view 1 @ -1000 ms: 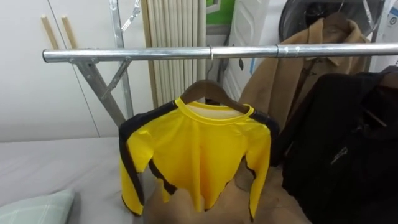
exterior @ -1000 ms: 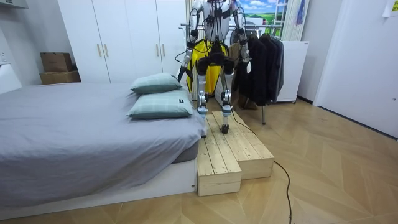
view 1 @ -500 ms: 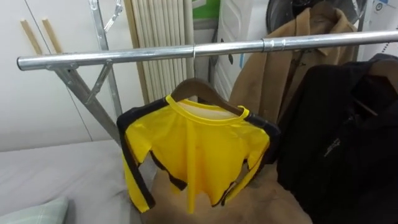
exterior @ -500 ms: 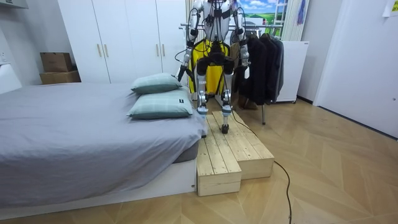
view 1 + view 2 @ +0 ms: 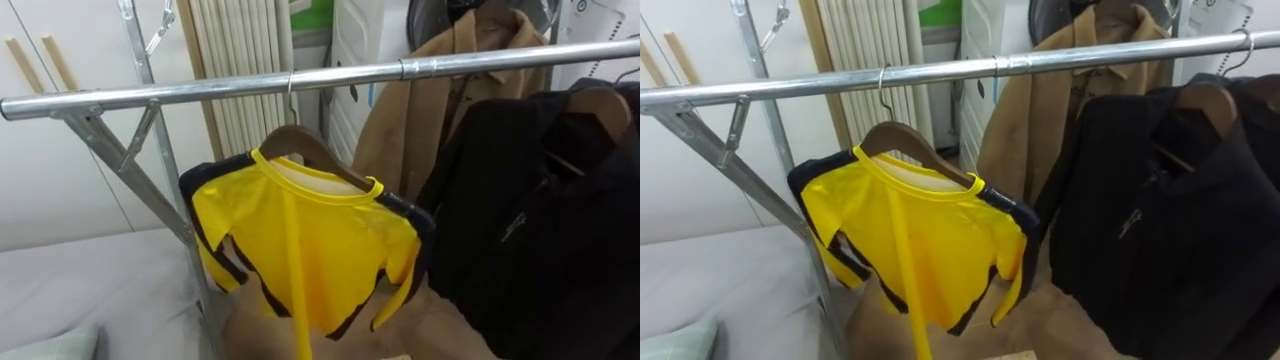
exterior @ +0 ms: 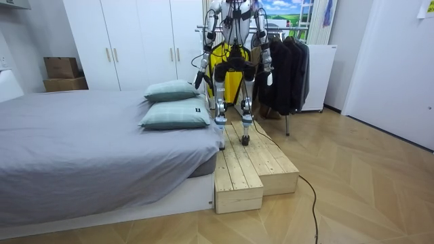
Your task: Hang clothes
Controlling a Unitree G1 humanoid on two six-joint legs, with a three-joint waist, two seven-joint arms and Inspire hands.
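left hand (image 6: 199, 78): low at the robot's left side, on the room view's left, well under the rail; released or clenched, can't tell from where I stand
right hand (image 6: 269, 76): low on the other side, in front of the dark clothes as seen from the room; state can't be told either
robot: up on the wooden step (image 6: 251, 163) at the corner of the bed, back to me, facing the rack
shirt (image 5: 300, 240): yellow, black trim along shoulders and sleeves, on the hanger and hanging from the rail, left of the other clothes
hanger (image 5: 305, 142): wood, metal hook over the rail, sits tilted with its right end lower than its left
rail (image 5: 200, 93): bright metal bar running across at chest height
brace (image 5: 125, 165): slanted metal strut under the rail's left end, just beside the shirt's left sleeve
coat (image 5: 400, 130): tan, behind the rail, right of the shirt, partly behind it
jacket (image 5: 540, 230): black, on its own wooden hanger further right, overlapping the coat
bed (image 6: 81, 149): grey cover, to the robot's left
pillows (image 6: 173, 115): two, pale green, stacked at the bed end nearest the rack
wardrobe (image 6: 135, 41): white doors, behind the bed
boxes (image 6: 62, 71): cardboard, stacked by the wall at the room view's left
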